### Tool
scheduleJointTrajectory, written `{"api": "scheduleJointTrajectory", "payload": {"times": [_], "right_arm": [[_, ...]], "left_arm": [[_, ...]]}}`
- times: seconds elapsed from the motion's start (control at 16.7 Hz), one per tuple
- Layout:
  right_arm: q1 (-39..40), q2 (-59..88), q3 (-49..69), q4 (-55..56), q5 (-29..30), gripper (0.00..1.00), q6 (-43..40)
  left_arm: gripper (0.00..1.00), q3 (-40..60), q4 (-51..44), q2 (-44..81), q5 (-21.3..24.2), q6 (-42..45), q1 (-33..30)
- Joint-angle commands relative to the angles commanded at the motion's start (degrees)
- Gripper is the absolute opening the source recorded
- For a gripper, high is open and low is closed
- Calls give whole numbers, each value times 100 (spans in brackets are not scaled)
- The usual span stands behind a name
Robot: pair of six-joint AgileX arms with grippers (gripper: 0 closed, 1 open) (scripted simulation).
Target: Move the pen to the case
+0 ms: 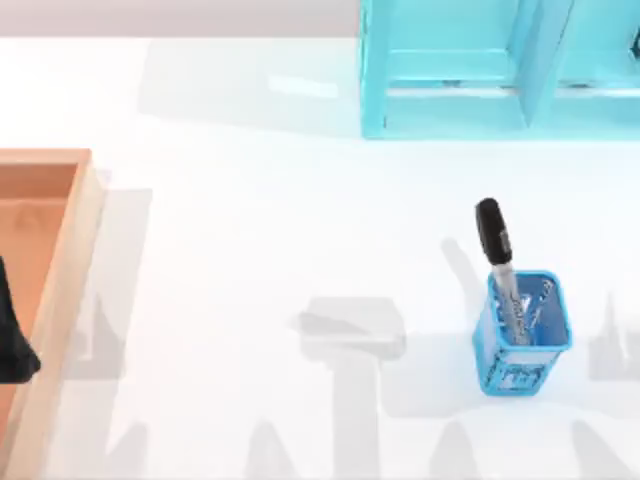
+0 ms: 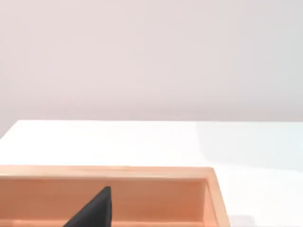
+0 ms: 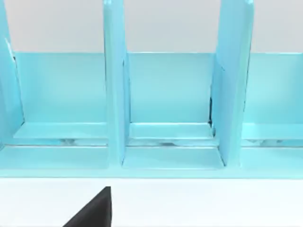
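Note:
The pen [image 1: 498,262] has a black cap and a silver-grey printed barrel. It stands tilted in a small blue mesh cup [image 1: 522,345] on the right half of the table, its cap leaning toward the back. The case [image 1: 62,260], a shallow orange-brown wooden tray with lighter rims, lies at the far left. A dark part of my left gripper [image 1: 15,340] hangs over the case, far from the pen, and the left wrist view looks across the case [image 2: 142,172] with that gripper [image 2: 94,210] low in the picture. My right gripper [image 3: 94,210] faces the cyan shelf.
A cyan shelf unit [image 1: 500,70] with upright dividers [image 3: 115,94] stands at the back right. White tabletop [image 1: 280,250] stretches open between the case and the cup. Arm shadows lie along the front edge.

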State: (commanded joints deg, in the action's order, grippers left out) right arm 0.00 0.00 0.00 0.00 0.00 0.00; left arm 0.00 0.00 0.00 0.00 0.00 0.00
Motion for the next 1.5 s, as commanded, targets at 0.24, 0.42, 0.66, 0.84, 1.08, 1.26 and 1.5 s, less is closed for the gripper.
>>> {"api": "scheduleJointTrajectory", "payload": {"times": [0.24,0.42,0.66,0.84,1.08,1.26,1.5], "right_arm": [[0,0,0,0,0,100,0],[0,0,0,0,0,100,0],[0,0,0,0,0,100,0],[0,0,0,0,0,100,0],[0,0,0,0,0,100,0],[0,0,0,0,0,100,0],[0,0,0,0,0,100,0]], "left_arm": [[100,132,166,140,-63,-95,-155],[100,548,793,781,-299,-407,-690],[100,1215,2052,2479,-774,-993,-1751],[100,1646,3054,4297,-1166,-1497,-2700],[100,2090,4405,6928,-1633,-2193,-4029],[100,2386,5432,8685,-1875,-2709,-4973],[100,2776,6538,10397,-2065,-3314,-6021]]}}
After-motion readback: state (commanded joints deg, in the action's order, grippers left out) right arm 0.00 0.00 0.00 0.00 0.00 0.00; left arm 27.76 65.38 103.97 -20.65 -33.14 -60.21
